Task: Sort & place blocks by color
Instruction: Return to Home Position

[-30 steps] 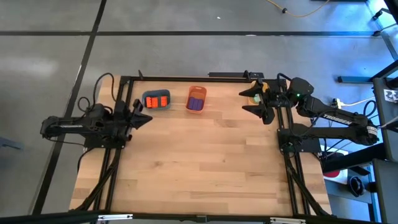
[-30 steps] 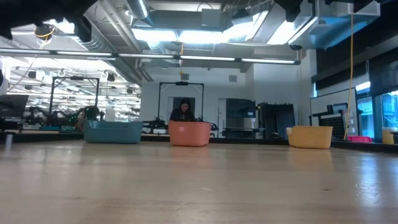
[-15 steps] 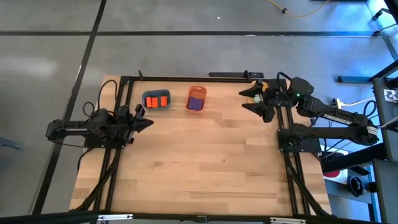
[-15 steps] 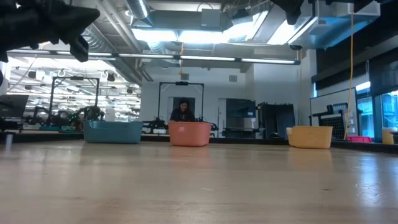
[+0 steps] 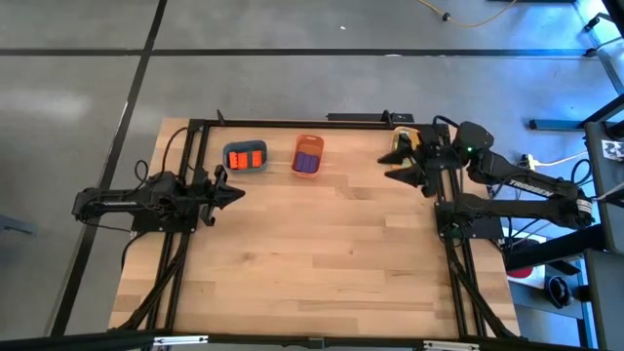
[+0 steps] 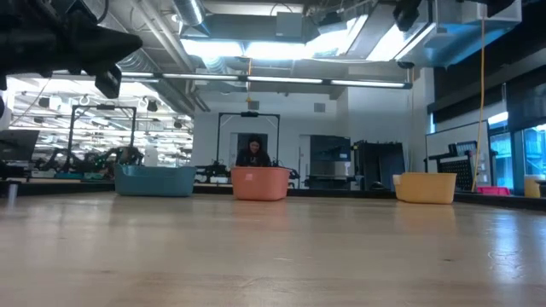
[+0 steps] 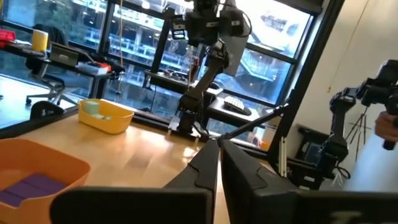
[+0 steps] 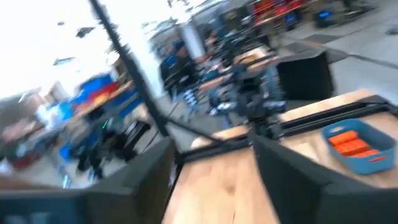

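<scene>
Showing every visible block already in a tray along the far edge of the table (image 5: 322, 253): orange-red blocks (image 5: 246, 157) in the blue-grey tray (image 5: 227, 156), purple blocks (image 5: 308, 161) in the orange tray (image 5: 308, 140), and mint-green blocks (image 7: 92, 107) in the yellow tray (image 7: 115, 122) at the far right corner. No loose block shows on the wood.

The left gripper (image 5: 234, 192) hovers by the left edge, jaws together and empty, pointing toward the table's middle. The blue-grey tray lies just beyond it toward the far edge. The right gripper (image 5: 394, 166) hangs at the far right corner, just beside the yellow tray, jaws apart and empty, also pointing inward.

Nothing lies ahead of either pair of jaws to grasp, so the coming move looks like a plain retreat, the right arm drawing back clear of its nearest tray.
</scene>
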`<state>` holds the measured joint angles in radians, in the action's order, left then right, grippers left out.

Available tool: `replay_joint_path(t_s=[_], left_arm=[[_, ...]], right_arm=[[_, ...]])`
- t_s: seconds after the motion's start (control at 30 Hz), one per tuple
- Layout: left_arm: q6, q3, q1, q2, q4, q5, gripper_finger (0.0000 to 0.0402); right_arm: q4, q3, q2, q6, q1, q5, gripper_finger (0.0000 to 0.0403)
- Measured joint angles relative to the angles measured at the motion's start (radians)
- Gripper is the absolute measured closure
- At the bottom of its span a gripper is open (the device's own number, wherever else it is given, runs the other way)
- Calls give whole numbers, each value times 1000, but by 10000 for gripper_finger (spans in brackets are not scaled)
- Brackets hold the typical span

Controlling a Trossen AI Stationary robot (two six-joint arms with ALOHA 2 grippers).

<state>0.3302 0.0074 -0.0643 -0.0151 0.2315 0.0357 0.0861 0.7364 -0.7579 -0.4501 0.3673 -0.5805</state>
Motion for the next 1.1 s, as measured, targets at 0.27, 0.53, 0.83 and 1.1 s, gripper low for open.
replay_joint_path(t_s=[0.27,0.53,0.83,1.1], left_arm=[[0,0,0,0,0,1,381],[0,0,0,0,0,2,376],[0,0,0,0,1,3,389],[0,0,0,0,2,5,400]], right_arm=[[-69,-125,241,110,3,-201,389],[-70,-323,484,89,3,-254,401],[-70,-534,727,53,3,-228,402],[13,-647,757,0,-64,-105,402]])
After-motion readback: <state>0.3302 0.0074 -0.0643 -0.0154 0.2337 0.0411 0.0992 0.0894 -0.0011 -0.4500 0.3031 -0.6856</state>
